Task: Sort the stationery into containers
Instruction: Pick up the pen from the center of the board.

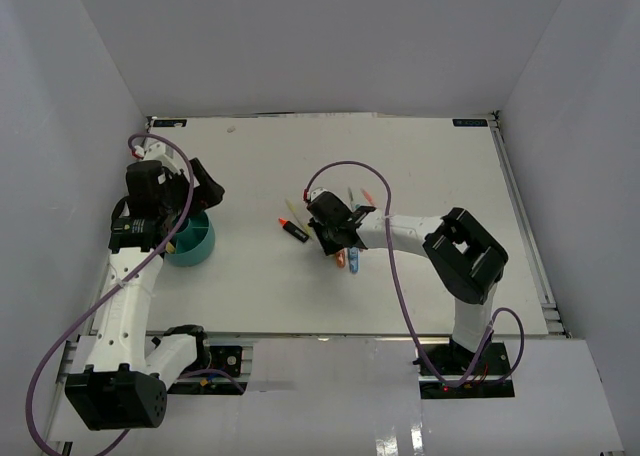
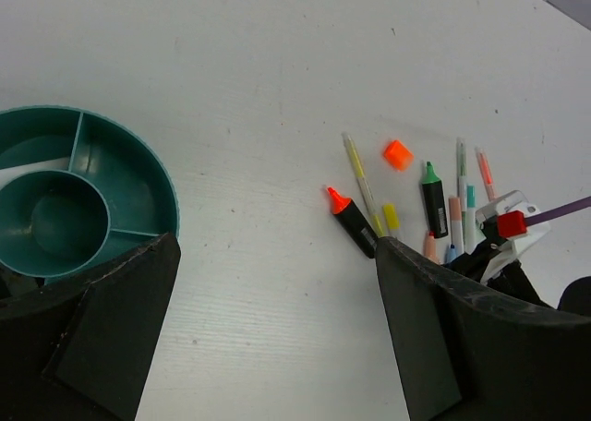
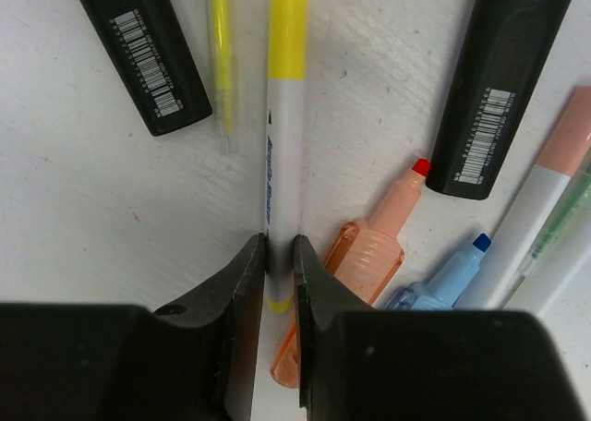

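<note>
My right gripper [image 3: 280,255] is shut on a white pen with a yellow cap [image 3: 283,116] that lies flat on the table; both jaws press its barrel near the tail. Beside it lie a thin yellow pen [image 3: 220,61], two black markers [image 3: 143,52] [image 3: 499,79], a peach pen [image 3: 369,250] and a blue pen [image 3: 443,278]. My left gripper [image 2: 275,255] hangs open over bare table, next to the teal divided tub [image 2: 120,172]. From above, the right gripper [image 1: 335,238] sits in the stationery cluster and the tub [image 1: 195,244] is at the left.
An orange-capped black marker [image 2: 355,225], a small orange square [image 2: 397,154] and a green-capped marker [image 2: 433,199] lie between the tub and the right arm. White walls enclose the table [image 1: 420,156] on three sides.
</note>
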Motion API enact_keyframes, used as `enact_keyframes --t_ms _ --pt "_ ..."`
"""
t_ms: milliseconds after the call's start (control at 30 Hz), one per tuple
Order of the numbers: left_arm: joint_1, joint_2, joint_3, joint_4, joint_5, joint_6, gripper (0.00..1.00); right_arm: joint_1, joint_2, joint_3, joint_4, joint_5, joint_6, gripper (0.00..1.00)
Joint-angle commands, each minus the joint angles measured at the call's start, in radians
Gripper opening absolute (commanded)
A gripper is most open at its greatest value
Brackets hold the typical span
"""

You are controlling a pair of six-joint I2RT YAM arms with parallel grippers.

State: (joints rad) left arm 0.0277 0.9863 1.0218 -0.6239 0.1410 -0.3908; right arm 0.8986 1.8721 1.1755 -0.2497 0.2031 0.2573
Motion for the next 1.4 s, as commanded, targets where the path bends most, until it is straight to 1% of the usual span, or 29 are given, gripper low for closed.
enact_keyframes --t_ms 0,67,100,233,267,300,333,400,433,500,533,667,700,733,900,1000,1033,1133,1167,1233,1267,1333,1367 --pt "-0.006 -0.014 0.007 -0.013 0.068 -0.006 0.98 0.0 0.004 0.007 -0.014 0.038 0.031 0.19" --pt "-0.006 -0.011 0.011 -0.013 0.116 -0.014 0.98 0.0 -0.033 -0.013 -0.005 0.045 0.031 0.17" --pt "-0.006 -0.009 0.012 -0.013 0.135 -0.019 0.98 0.0 -0.05 -0.019 0.009 0.05 0.031 0.13" --pt "-0.009 0.006 0.024 -0.01 0.265 -0.068 0.98 0.002 -0.166 -0.086 0.079 0.027 0.01 0.13" --pt "-0.011 0.017 0.026 -0.001 0.293 -0.095 0.98 0.008 -0.219 -0.117 0.096 0.018 0.004 0.13" --pt "-0.009 0.02 0.026 0.006 0.342 -0.112 0.98 0.013 -0.247 -0.131 0.116 0.01 -0.006 0.12" --pt "-0.052 0.025 0.026 0.013 0.364 -0.126 0.98 0.017 -0.272 -0.145 0.156 0.001 -0.024 0.12" --pt "-0.08 0.04 0.027 0.036 0.397 -0.169 0.98 0.029 -0.346 -0.189 0.203 -0.04 -0.041 0.12" --pt "-0.112 0.044 0.03 0.041 0.404 -0.181 0.98 0.033 -0.37 -0.207 0.274 -0.083 -0.05 0.12" --pt "-0.147 0.063 0.043 0.059 0.407 -0.215 0.98 0.04 -0.442 -0.265 0.343 -0.122 -0.072 0.1" --pt "-0.178 0.071 0.047 0.067 0.407 -0.224 0.98 0.043 -0.48 -0.284 0.409 -0.154 -0.078 0.09" --pt "-0.253 0.11 0.073 0.085 0.394 -0.267 0.97 0.049 -0.533 -0.318 0.486 -0.192 -0.111 0.08" --pt "-0.271 0.127 0.083 0.09 0.387 -0.278 0.95 0.051 -0.539 -0.33 0.501 -0.195 -0.115 0.08" --pt "-0.31 0.136 0.086 0.093 0.361 -0.283 0.94 0.049 -0.547 -0.336 0.515 -0.235 -0.119 0.08" --pt "-0.409 0.186 0.113 0.107 0.281 -0.307 0.89 0.051 -0.574 -0.352 0.566 -0.263 -0.125 0.08" --pt "-0.437 0.212 0.123 0.115 0.23 -0.322 0.81 0.051 -0.579 -0.358 0.573 -0.272 -0.125 0.08" --pt "-0.457 0.219 0.13 0.118 0.221 -0.324 0.76 0.051 -0.58 -0.358 0.575 -0.271 -0.125 0.08" --pt "-0.488 0.25 0.15 0.118 0.184 -0.327 0.67 0.051 -0.587 -0.37 0.589 -0.268 -0.124 0.09" --pt "-0.494 0.262 0.155 0.119 0.178 -0.326 0.61 0.051 -0.585 -0.375 0.589 -0.268 -0.125 0.09" --pt "-0.505 0.27 0.161 0.119 0.163 -0.326 0.54 0.049 -0.588 -0.376 0.592 -0.266 -0.124 0.09" --pt "-0.506 0.273 0.162 0.119 0.157 -0.326 0.47 0.049 -0.591 -0.379 0.593 -0.265 -0.124 0.09" --pt "-0.511 0.276 0.162 0.118 0.146 -0.326 0.4 0.049 -0.591 -0.382 0.595 -0.258 -0.125 0.09" --pt "-0.511 0.278 0.164 0.119 0.144 -0.326 0.34 0.051 -0.594 -0.385 0.598 -0.255 -0.125 0.09"
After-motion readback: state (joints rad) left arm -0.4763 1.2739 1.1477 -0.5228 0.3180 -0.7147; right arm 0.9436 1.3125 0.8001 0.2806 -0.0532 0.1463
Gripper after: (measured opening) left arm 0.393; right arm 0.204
